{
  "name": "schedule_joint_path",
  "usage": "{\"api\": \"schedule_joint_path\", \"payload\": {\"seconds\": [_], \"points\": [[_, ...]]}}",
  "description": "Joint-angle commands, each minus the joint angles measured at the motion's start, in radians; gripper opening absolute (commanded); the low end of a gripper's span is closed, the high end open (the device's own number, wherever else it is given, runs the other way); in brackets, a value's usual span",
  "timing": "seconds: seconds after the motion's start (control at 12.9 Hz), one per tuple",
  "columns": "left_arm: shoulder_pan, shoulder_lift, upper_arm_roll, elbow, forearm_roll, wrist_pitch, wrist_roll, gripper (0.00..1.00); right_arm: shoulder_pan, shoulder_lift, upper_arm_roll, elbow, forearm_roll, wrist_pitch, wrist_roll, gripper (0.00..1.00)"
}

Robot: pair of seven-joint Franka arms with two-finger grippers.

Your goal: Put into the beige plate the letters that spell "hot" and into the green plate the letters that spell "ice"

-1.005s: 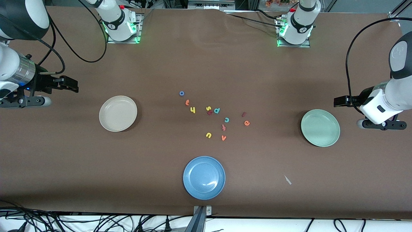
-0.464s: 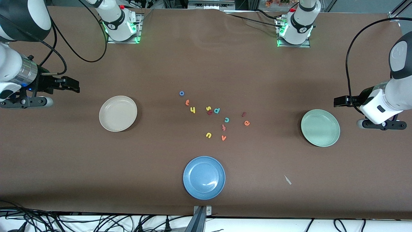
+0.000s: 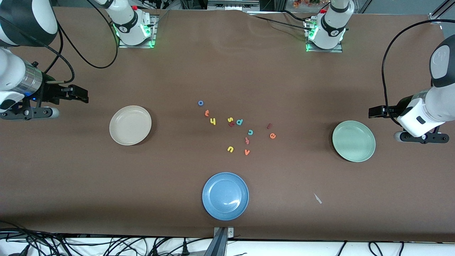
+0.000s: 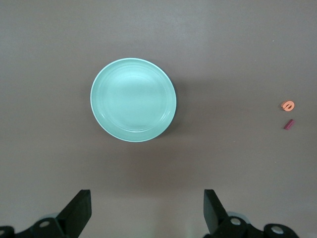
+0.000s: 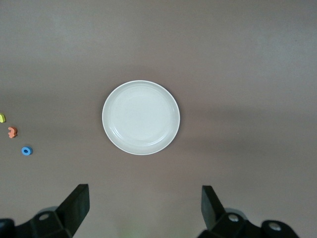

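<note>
In the front view, both plates are seen empty: the beige plate (image 3: 130, 125) toward the right arm's end of the desk (image 3: 227, 78), the green plate (image 3: 353, 140) toward the left arm's end. All letters lie loose between them. The blue o (image 3: 201, 103), orange t (image 3: 206, 113) and yellow h (image 3: 213, 121) are set on the beige plate's side of the cluster; the teal c (image 3: 250, 132), maroon i (image 3: 269, 126) and orange e (image 3: 272, 136) on the green plate's side. The right tool (image 3: 81, 95) is thus judged nearer the "hot" letters, the left tool (image 3: 375, 112) nearer the "ice" letters.

In the left wrist view, the left tool (image 4: 147, 213) is shown spread wide and empty, with the green plate ahead.

In the right wrist view, the right tool (image 5: 144, 210) is likewise spread and empty, the beige plate ahead.
</note>
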Motion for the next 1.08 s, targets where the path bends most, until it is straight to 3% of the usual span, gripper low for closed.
{"api": "schedule_joint_path", "payload": {"seconds": [0.0,0.23,0.46,1.0], "points": [[-0.001,-0.007,0.004,-0.001,-0.013,-0.01,0.014,0.99,-0.002,-0.027,-0.001,-0.031,0.008,0.017,-0.01,1.0],[-0.001,-0.007,0.004,-0.001,-0.013,-0.01,0.015,0.99,-0.002,-0.024,0.001,-0.029,0.009,0.029,-0.007,1.0],[0.0,-0.007,0.004,0.0,-0.013,-0.01,0.015,0.99,0.001,-0.012,0.002,-0.025,0.074,0.064,0.002,1.0],[-0.004,-0.004,0.004,0.0,-0.012,-0.004,0.015,0.99,0.188,0.072,0.004,-0.02,0.075,0.193,0.175,1.0]]}}
